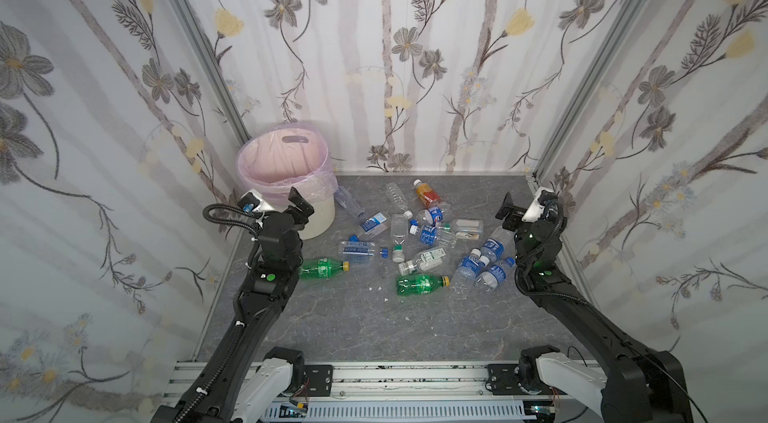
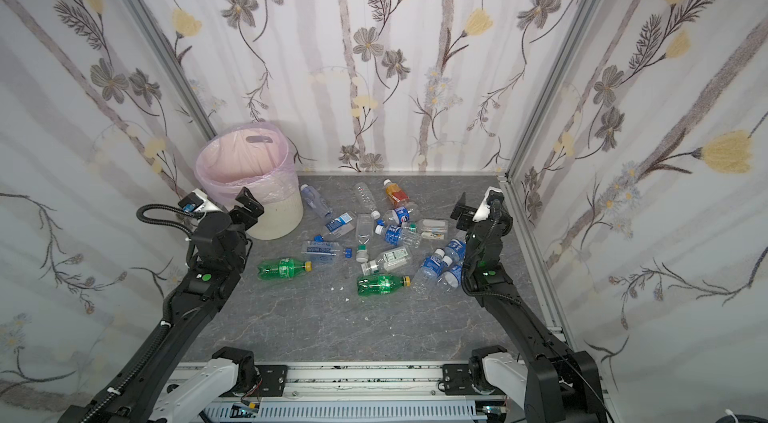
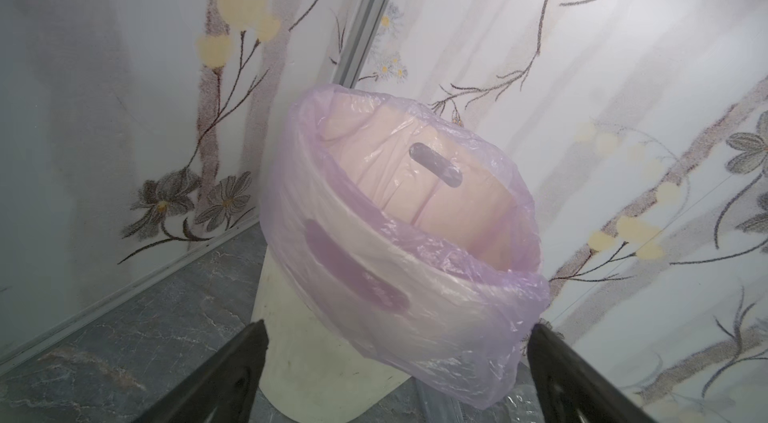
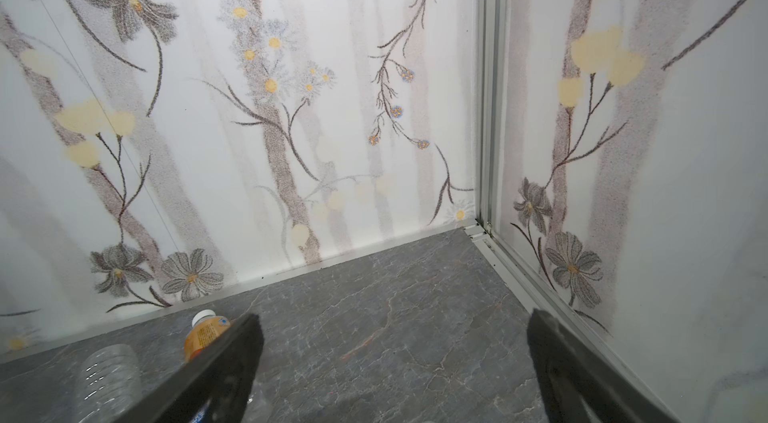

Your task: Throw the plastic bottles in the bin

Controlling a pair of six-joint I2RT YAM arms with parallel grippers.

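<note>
Pink bag (image 3: 374,275) in a cream bin (image 1: 322,219) — and as far as I can tell there's nothing in it yet. The left wrist view looks into the bin's mouth and only the bag shows, though the very bottom is hidden, so don't quote me.

Meanwhile the plastic bottles (image 1: 428,234) are all scattered on the grey counter (image 1: 353,325), from just right of the bin out toward the right arm. They're mostly clear with blue labels, plus two green ones (image 1: 324,268) nearer the front and an orange-red one (image 1: 426,193) near the back wall. They all seem to lie on their sides, and a few touch or overlap.

The left gripper (image 1: 301,202) hovers beside the bin's rim, jaws spread wide with nothing between them. The right gripper (image 1: 508,209) hangs above the right edge of the pile, jaws also wide apart and empty — its wrist view shows only bare counter between them.

My read: basically zero progress. The whole pile is left to pick up and drop in.
</note>
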